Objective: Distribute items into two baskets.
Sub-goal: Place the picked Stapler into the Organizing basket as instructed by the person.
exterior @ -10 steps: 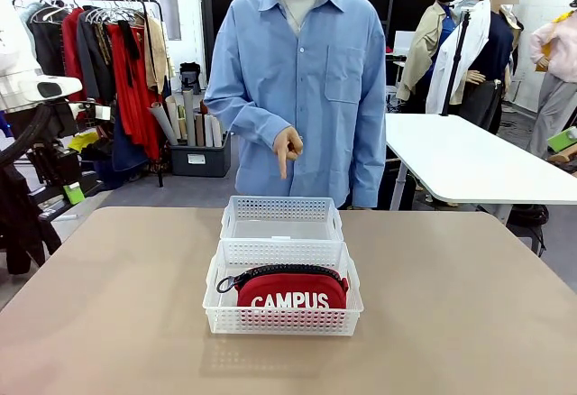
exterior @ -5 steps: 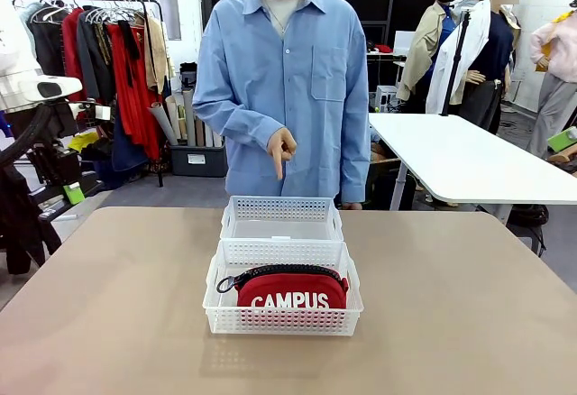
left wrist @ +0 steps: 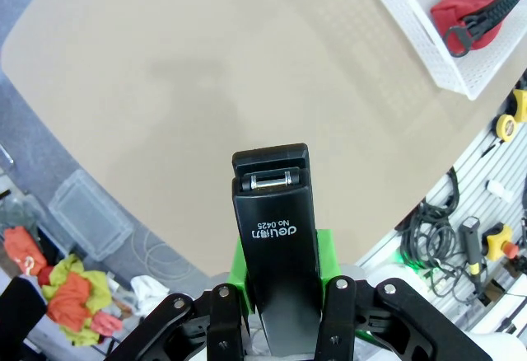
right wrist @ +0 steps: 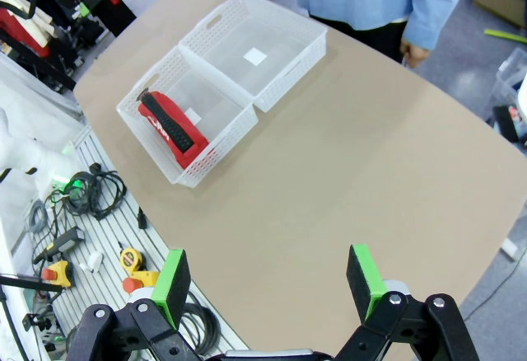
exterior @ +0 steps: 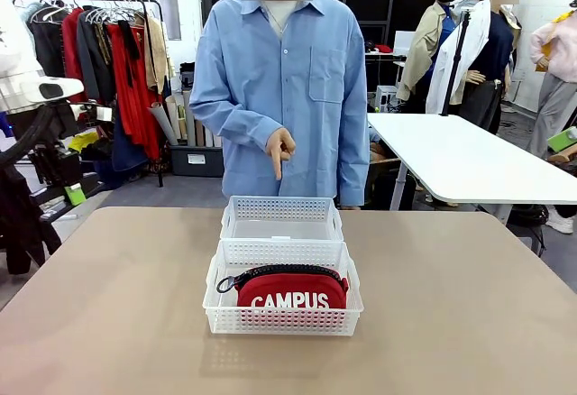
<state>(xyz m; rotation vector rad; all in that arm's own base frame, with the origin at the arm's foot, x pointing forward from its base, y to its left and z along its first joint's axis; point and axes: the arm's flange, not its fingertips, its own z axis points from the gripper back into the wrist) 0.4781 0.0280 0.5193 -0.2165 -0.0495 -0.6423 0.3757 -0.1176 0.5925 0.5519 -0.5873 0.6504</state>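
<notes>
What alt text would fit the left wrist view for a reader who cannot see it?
The left claw is shut on a black stapler, held above a tan table. At the upper right, a white basket holds a red pouch with a black zipper.

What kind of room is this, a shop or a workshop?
Probably a robotics lab or workshop: a clothes rack stands behind the table, and cables and tools lie beside it.
</notes>
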